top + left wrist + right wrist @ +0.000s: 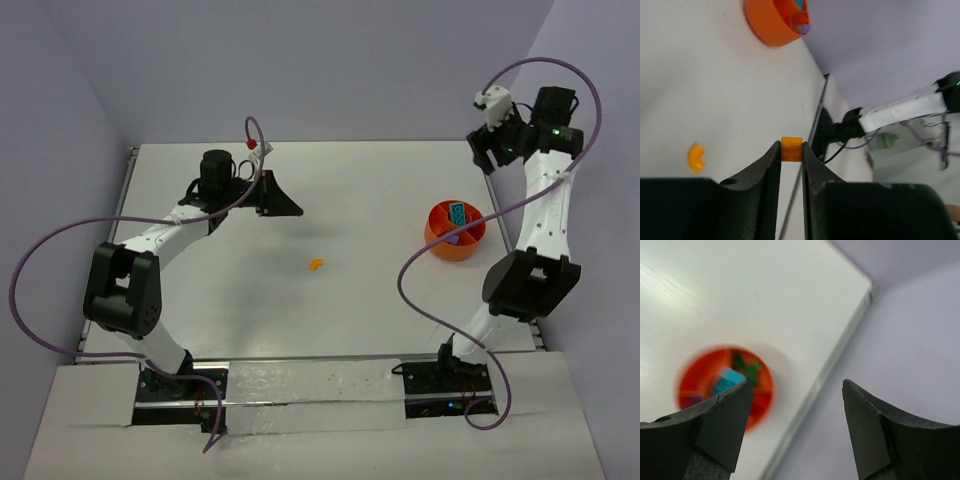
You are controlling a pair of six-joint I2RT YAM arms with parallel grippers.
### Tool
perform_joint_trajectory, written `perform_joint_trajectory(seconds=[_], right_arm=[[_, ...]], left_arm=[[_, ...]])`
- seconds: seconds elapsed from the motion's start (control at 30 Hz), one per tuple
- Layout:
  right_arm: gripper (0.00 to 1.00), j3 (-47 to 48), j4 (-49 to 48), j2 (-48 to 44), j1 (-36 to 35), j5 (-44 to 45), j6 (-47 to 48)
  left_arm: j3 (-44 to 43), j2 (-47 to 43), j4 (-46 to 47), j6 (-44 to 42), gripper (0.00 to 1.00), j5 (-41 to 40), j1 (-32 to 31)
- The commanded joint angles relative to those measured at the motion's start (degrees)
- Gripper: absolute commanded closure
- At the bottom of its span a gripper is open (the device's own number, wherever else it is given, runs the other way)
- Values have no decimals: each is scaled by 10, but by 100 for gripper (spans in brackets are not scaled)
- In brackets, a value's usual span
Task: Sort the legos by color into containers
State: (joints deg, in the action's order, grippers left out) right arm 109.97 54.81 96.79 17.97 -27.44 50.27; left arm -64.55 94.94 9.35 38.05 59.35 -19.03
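My left gripper [791, 153] is shut on a small orange brick [791, 147], held at the fingertips above the table. In the top view this gripper [290, 205] is left of the table's middle and points right. A curved orange lego [316, 265] lies on the table between it and the bowl; it also shows in the left wrist view [696, 157]. The round orange bowl [455, 245] stands at the right and holds a teal brick [458, 212], with green and red pieces showing in the right wrist view. My right gripper [796, 385] is open, empty and raised above the bowl [762, 390], near the table's right edge.
The table's right edge [827, 370] runs close to the bowl, with the purple-grey wall beyond it. The right arm's base [840, 131] and cables show at the far side of the left wrist view. Purple cables loop beside both arms.
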Motion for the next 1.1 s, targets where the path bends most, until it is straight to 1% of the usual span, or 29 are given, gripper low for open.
perform_joint_trajectory(seconds=[0.0, 0.03, 0.07, 0.1, 0.17, 0.2, 0.27, 0.3, 0.33, 0.4, 0.47, 0.53, 0.7, 0.73, 0.87, 0.97, 1.07], right_arm=[[21, -73, -92, -116, -160, -89, -174], [22, -106, -107, -126, -184, -96, -223], [22, -128, -130, -140, -228, -108, -262], [23, -134, -152, -144, -239, -111, -271], [25, -159, -190, -162, -287, -132, -344], [26, -166, -201, -163, -308, -132, -359], [28, -172, -217, -162, -332, -130, -395], [29, -178, -224, -160, -340, -137, -411], [30, -185, -231, -159, -350, -138, -419], [33, -194, -239, -154, -377, -146, -424], [33, -196, -239, -147, -395, -150, -422], [33, -190, -234, -133, -418, -153, -413], [34, -164, -234, -106, -448, -154, -419], [34, -158, -235, -101, -454, -151, -419], [34, -153, -238, -89, -468, -148, -422], [32, -153, -237, -83, -472, -150, -423], [31, -146, -231, -72, -477, -153, -421]], left_arm=[[38, -8, 310, 279, 100, 36, -1], [46, -1, 353, 323, 100, 37, -1], [58, 4, 421, 382, 100, 38, 0], [61, 8, 463, 417, 100, 38, 0], [78, 7, 501, 458, 100, 30, 1], [86, 5, 518, 477, 100, 25, 2], [100, 4, 560, 515, 100, 18, 3], [112, 6, 601, 552, 100, 9, 4], [116, 8, 613, 568, 100, 3, 4], [124, 7, 615, 584, 100, -7, 4], [128, 7, 612, 598, 100, -14, 4], [130, 6, 591, 605, 100, -18, 4], [135, -5, 528, 601, 100, -21, 4], [136, -11, 494, 589, 100, -24, 3], [133, -25, 411, 564, 100, -28, 3], [138, -31, 413, 566, 100, -32, 3], [146, -30, 432, 586, 100, -34, 2]])
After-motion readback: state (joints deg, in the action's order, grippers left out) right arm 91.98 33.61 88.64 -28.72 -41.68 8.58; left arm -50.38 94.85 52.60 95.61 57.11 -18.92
